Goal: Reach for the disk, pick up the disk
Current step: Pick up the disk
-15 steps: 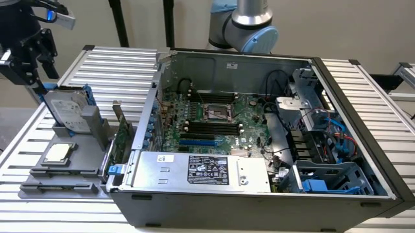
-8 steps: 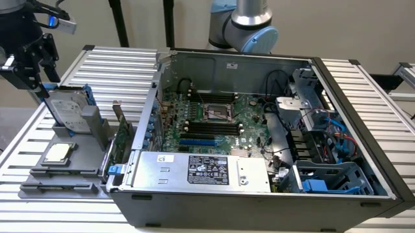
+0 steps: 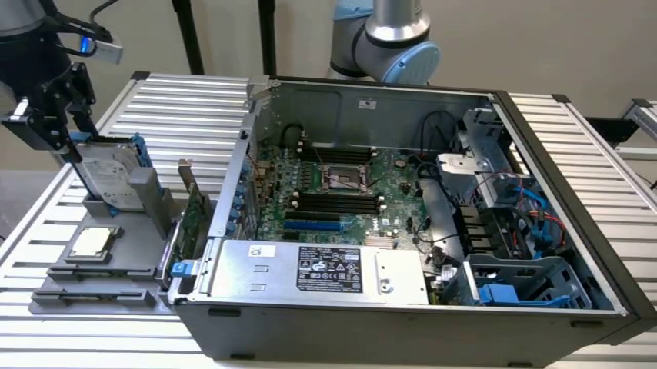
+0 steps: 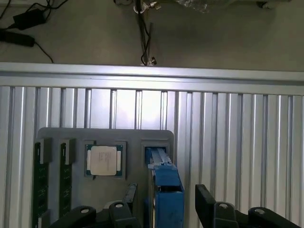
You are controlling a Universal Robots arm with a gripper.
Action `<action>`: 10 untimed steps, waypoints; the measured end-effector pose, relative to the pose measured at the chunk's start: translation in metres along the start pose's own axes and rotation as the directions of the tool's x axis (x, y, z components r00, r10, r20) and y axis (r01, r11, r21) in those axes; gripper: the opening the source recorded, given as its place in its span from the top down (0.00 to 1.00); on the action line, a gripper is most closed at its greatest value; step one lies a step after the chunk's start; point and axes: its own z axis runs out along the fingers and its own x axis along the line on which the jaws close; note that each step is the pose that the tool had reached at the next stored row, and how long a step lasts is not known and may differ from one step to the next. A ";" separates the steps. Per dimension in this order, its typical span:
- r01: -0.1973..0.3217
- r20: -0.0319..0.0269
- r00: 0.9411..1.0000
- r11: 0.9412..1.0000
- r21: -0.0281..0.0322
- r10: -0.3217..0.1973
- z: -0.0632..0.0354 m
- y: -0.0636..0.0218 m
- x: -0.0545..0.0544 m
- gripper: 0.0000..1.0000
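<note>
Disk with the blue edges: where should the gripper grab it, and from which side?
Probably best by its upper part, coming straight down from above. The disk stands on edge in a slot of the grey holder, so its top is free and its bottom is hidden. Pinch the two wide flat faces.

The arm (image 3: 395, 38) shows a grey joint at the top middle of the exterior view. Its wrist (image 3: 26, 27) sits high at that view's left, pointing the black pincer (image 3: 60, 138) downward. In the wrist view the two black fingers (image 4: 211, 206) stand parted, a wide gap between them.
</note>
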 end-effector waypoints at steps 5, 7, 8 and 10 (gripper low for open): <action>0.005 0.000 1.000 1.000 0.000 -0.005 0.0054 0.0000 0.000 0.40; 0.005 0.000 1.000 1.000 0.000 -0.005 0.0071 0.0001 0.000 0.40; 0.005 0.000 1.000 1.000 0.000 -0.005 0.0079 0.0002 0.000 0.40; 0.005 0.000 1.000 1.000 0.002 -0.005 0.0096 0.0003 0.000 0.40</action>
